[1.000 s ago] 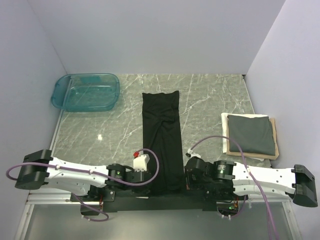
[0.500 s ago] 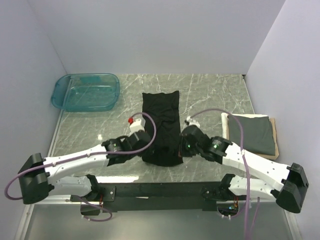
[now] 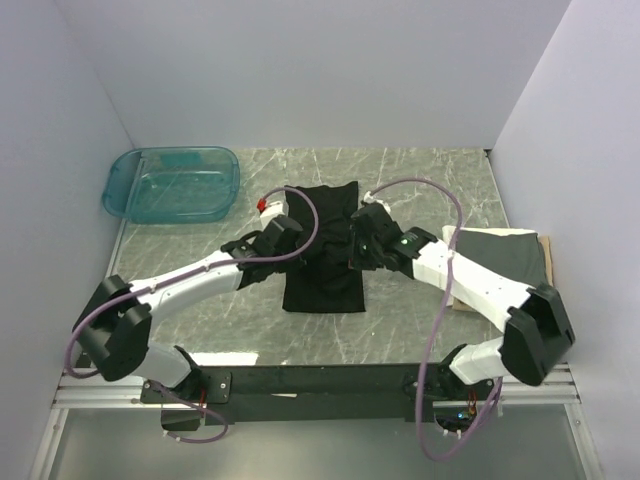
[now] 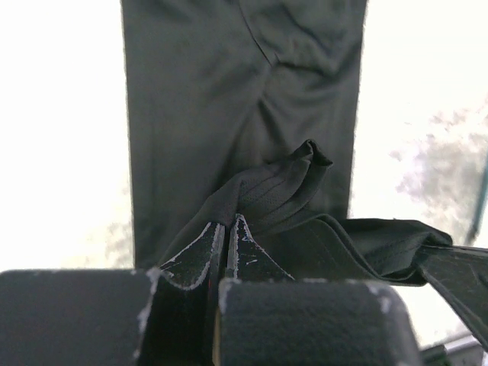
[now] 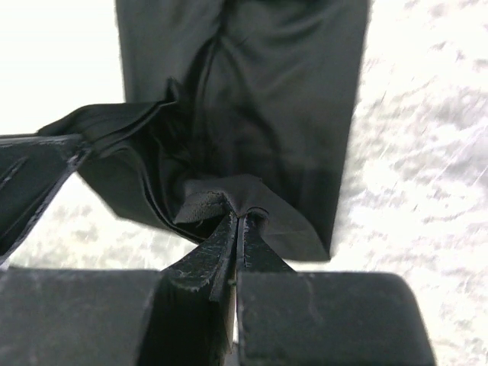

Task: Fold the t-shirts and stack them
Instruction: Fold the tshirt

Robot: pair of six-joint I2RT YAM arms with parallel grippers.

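Two t-shirts were on the marble table [image 3: 420,190]. The black t-shirt [image 3: 322,262] lay to the right of the teal tub [image 3: 172,183], as a long strip with its near end raised and doubled over the rest. The left gripper [image 4: 227,236] pinched one corner of this end, its jaws pressed together on the cloth. The right gripper [image 5: 235,229] pinched the other corner in the same way. The dark grey t-shirt [image 3: 505,262] lay folded far to the right of the tub, on a tan board [image 3: 548,290], apart from both grippers.
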